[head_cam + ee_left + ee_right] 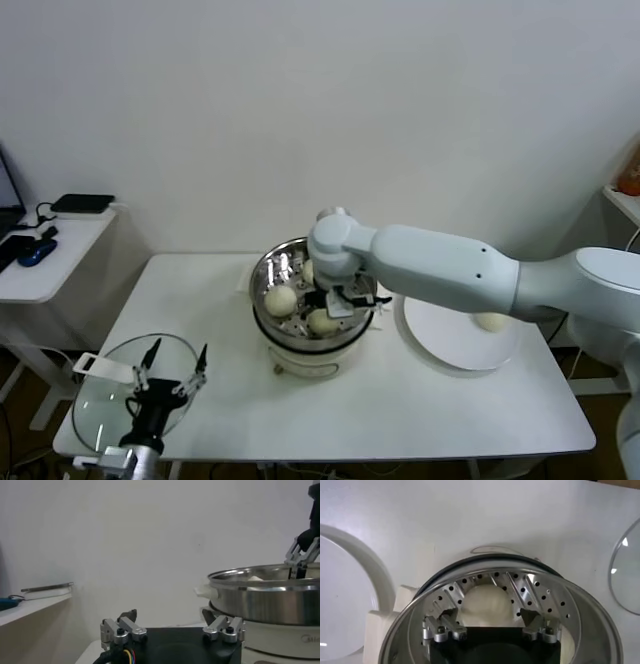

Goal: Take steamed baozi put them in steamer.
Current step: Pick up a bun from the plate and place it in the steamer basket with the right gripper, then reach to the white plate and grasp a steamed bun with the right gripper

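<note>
We seem to be in a bare lab or test room rather than a home kitchen. A plain white wall runs behind our right end effector, with no cupboards or tiling on it. The steamer beneath that end effector stands on a plain white tabletop. Well off to its left we see a small white side desk carrying a black device, a blue mouse and cables.
</note>
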### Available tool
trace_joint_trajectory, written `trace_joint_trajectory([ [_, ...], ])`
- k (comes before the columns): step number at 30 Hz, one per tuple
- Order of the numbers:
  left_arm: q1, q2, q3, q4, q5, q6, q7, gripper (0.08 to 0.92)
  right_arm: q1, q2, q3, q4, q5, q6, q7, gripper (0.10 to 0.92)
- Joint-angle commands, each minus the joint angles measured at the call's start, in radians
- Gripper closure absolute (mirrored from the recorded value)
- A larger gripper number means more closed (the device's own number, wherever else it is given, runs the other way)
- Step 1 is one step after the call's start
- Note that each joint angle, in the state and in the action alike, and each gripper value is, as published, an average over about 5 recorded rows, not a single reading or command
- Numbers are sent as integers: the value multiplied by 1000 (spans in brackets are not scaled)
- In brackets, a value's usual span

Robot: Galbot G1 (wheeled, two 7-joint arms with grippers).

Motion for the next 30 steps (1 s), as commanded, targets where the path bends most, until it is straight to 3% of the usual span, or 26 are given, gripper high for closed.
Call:
trace_joint_trajectory([
  [1, 0, 0, 0, -5, 2, 2, 0, 177, 27, 5, 9, -5, 40, 20, -4, 203],
  [16, 3, 0, 4, -19, 12, 7, -1, 177, 295, -129, -107, 23, 371, 16, -60, 203],
  [30, -16, 0, 38, -29, 13, 19, -1, 177, 482, -412, -385, -152, 858, -460, -33, 203],
])
